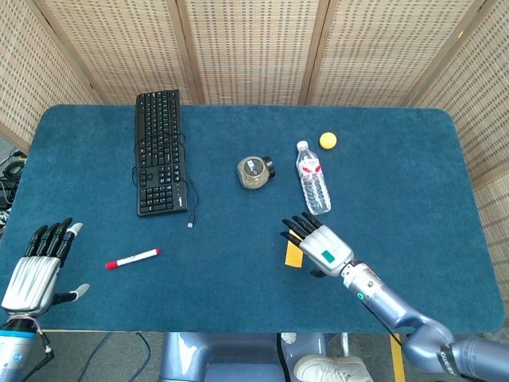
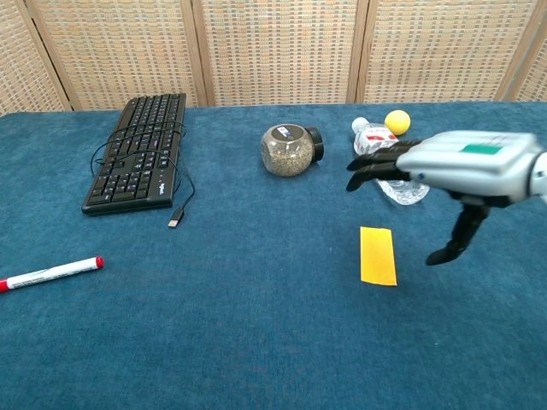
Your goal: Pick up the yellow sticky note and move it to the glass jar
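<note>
The yellow sticky note lies flat on the blue table, partly covered by my right hand in the head view. The glass jar lies on its side beyond it, black lid to the right. My right hand hovers above the note, palm down, fingers stretched out and apart, thumb hanging down, holding nothing. My left hand stays at the front left edge, fingers spread, empty; the chest view does not show it.
A water bottle lies just right of the jar with a small yellow ball behind it. A black keyboard with a loose cable sits at the back left. A red-capped marker lies front left.
</note>
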